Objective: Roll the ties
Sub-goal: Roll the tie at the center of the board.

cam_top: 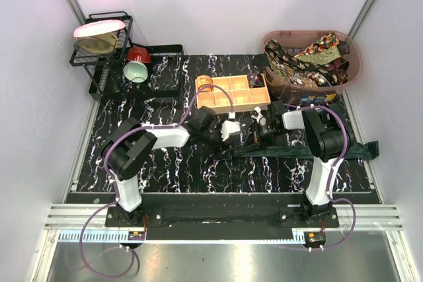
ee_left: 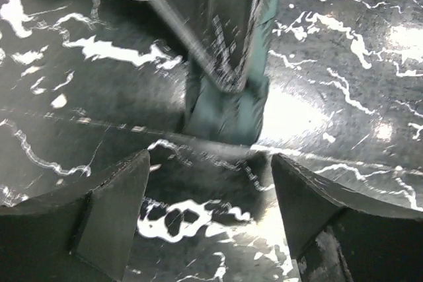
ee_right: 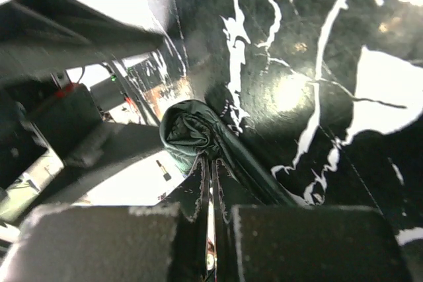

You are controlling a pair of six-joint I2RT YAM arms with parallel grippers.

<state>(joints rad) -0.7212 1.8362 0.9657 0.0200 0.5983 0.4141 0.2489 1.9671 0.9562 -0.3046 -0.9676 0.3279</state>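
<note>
The plain dark green tie [cam_top: 310, 152] lies across the black marble table from the middle to the right edge. Its left end is rolled into a small coil [ee_right: 190, 131]. My right gripper [cam_top: 260, 125] is shut on that coil, and in the right wrist view its jaws [ee_right: 211, 163] stand almost together at the roll. My left gripper [cam_top: 231, 130] is open and empty just left of it. In the left wrist view the left gripper [ee_left: 208, 186] faces the green end [ee_left: 225, 115] a short way off. Several patterned ties [cam_top: 310, 61] lie heaped in the brown basket [cam_top: 353, 74].
A tan wooden compartment box [cam_top: 232, 92] stands just behind both grippers, with an orange roll [cam_top: 205, 84] in its left cell. A black dish rack [cam_top: 106, 44] with a pink plate, plus red and green bowls [cam_top: 136, 70], stands at the back left.
</note>
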